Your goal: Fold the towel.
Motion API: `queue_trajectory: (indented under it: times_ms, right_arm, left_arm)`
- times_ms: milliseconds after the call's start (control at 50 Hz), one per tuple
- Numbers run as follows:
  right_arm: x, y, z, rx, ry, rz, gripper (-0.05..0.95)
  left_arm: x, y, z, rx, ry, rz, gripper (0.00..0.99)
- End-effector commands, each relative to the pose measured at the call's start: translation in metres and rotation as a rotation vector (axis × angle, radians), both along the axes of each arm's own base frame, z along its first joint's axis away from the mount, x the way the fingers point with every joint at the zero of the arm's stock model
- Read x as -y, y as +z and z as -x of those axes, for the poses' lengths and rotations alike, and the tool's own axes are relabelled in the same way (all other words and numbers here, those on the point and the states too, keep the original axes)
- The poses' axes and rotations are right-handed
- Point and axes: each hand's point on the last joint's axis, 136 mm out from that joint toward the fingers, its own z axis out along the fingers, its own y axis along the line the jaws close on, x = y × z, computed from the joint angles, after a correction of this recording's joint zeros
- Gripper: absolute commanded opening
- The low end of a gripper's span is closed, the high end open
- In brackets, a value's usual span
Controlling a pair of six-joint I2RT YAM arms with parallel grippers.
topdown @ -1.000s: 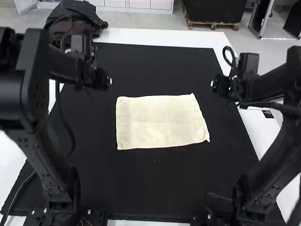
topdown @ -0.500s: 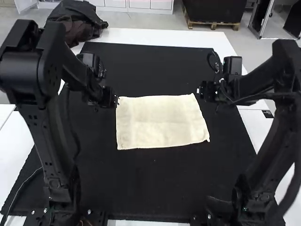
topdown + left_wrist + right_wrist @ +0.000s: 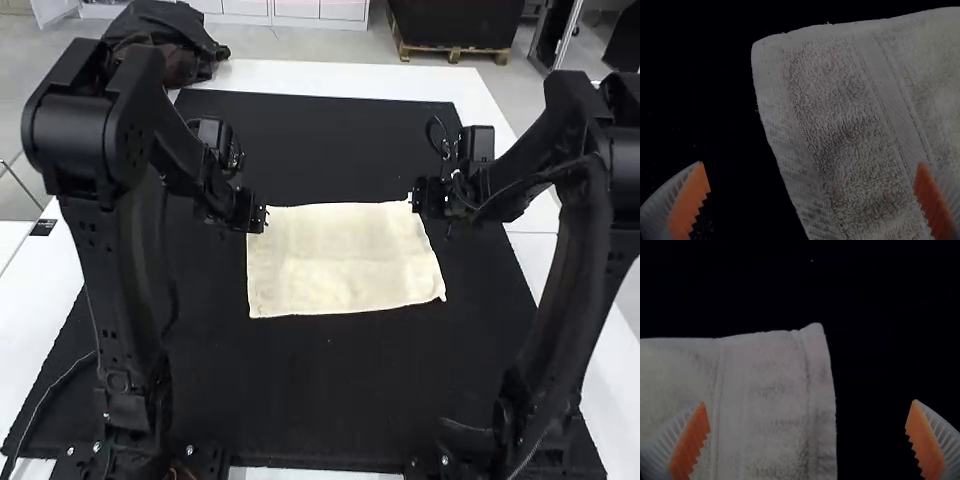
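Black mat [image 3: 330, 390] beneath the towel [image 3: 345, 260]; towel laid flat, folding apparently all to do. Over the towel's far left corner, left gripper [image 3: 811, 163], spread wide; by its far right corner, right gripper [image 3: 809, 401], likewise spread.

See cream towel [image 3: 345, 265] spread flat nr ctr of blk mat [image 3: 330, 400], longer side to side, w/ one corner poking out at 4 o'clock. Find L gripper [image 3: 262, 218] at towel's 10 o'clock corner, R gripper [image 3: 413, 200] at its 1 o'clock corner; can't tell if touching. Trace L arm [image 3: 115, 280] to base at 7, R arm [image 3: 565, 290] to 5. Note white tbl [image 3: 300, 75] under mat, dark bundle [image 3: 165, 40] at 11, thin cable [image 3: 42, 400] at 8.
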Motion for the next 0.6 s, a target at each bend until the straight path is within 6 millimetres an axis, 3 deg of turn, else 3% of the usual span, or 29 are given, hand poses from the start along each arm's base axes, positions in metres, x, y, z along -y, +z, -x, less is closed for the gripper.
queue_trajectory:
  times_ms: [0, 300, 580]
  right_arm:
    - [-0.002, 0.000, -0.011, 0.022, 0.003, 0.007, 0.90]
    - [-0.003, -0.024, -0.023, -0.011, 0.003, 0.007, 0.90]
    - [-0.005, -0.035, -0.037, -0.012, 0.004, 0.008, 0.91]
  left_arm:
    - [-0.002, 0.009, -0.016, 0.044, 0.016, -0.011, 0.956]
    - [-0.003, -0.006, -0.027, 0.028, 0.018, -0.022, 0.956]
    - [-0.008, -0.017, -0.027, 0.013, 0.016, -0.034, 0.957]
